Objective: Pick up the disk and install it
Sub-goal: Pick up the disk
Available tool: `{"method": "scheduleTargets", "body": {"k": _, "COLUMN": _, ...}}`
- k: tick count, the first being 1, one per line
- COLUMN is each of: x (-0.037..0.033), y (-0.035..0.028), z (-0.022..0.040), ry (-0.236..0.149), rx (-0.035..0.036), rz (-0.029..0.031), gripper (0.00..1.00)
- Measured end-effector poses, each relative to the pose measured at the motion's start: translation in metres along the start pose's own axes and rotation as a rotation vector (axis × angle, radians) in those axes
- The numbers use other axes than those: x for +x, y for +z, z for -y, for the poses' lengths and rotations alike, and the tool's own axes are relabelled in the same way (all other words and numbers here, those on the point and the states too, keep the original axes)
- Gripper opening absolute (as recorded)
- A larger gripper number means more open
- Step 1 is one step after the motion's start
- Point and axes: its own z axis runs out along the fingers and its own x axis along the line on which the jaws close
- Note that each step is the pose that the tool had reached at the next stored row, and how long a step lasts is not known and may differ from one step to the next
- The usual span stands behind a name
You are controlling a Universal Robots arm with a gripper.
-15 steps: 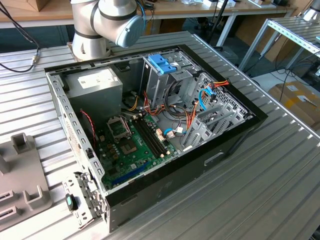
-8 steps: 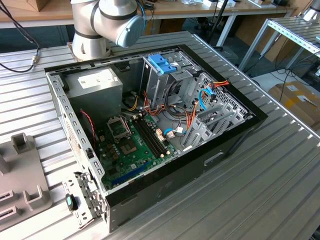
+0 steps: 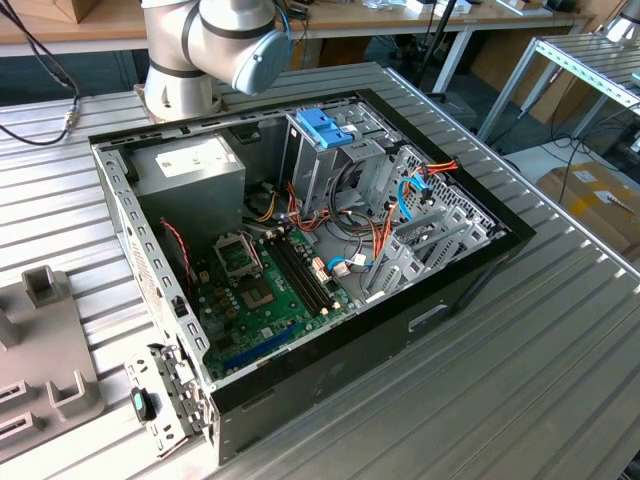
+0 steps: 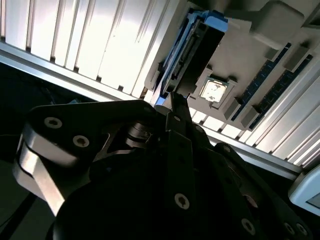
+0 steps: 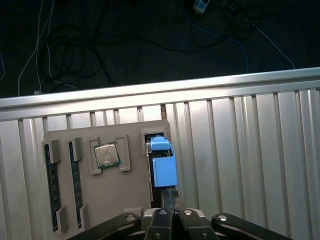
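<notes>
The gripper (image 5: 168, 196) has its fingers drawn narrow, almost no gap between them. Its tips hover above the disk (image 5: 162, 167). They do not pinch it.

The disk stands on edge in a slot of a grey tray (image 5: 132, 190), with its light blue rail facing up. In the second wrist view the disk (image 4: 192, 55) runs away from the fingertips (image 4: 179, 102) along the tray's edge.

A processor chip (image 5: 106, 155) lies flat in its own pocket just beside the disk. Two memory sticks (image 5: 51, 185) stand in slots on the chip's other side. Nothing lies across the disk itself.

The tray rests on a slatted metal table (image 5: 250, 150), near its edge, and beyond that edge loose cables (image 5: 75, 45) trail over a dark floor.

In the exterior view the open computer case (image 3: 470, 275) lies mid-table. A blue bracket (image 3: 322, 127) tops its drive cage toward the far side, and orange and blue wires crowd the bay beside the cage. The arm (image 3: 215, 35) rises behind the case.
</notes>
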Motion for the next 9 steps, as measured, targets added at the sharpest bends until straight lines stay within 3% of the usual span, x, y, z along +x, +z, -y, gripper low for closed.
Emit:
{"method": "scheduleTargets", "body": {"k": 5, "x": -0.0014, "y": 0.0001, "z": 0.0126, "ry": 0.000, "rx": 0.0000, "rz": 0.0000, "gripper": 0.11}}
{"method": "scheduleTargets", "body": {"k": 9, "x": -0.0018, "y": 0.0001, "z": 0.0161, "ry": 0.000, "rx": 0.0001, "rz": 0.0000, "gripper": 0.11}}
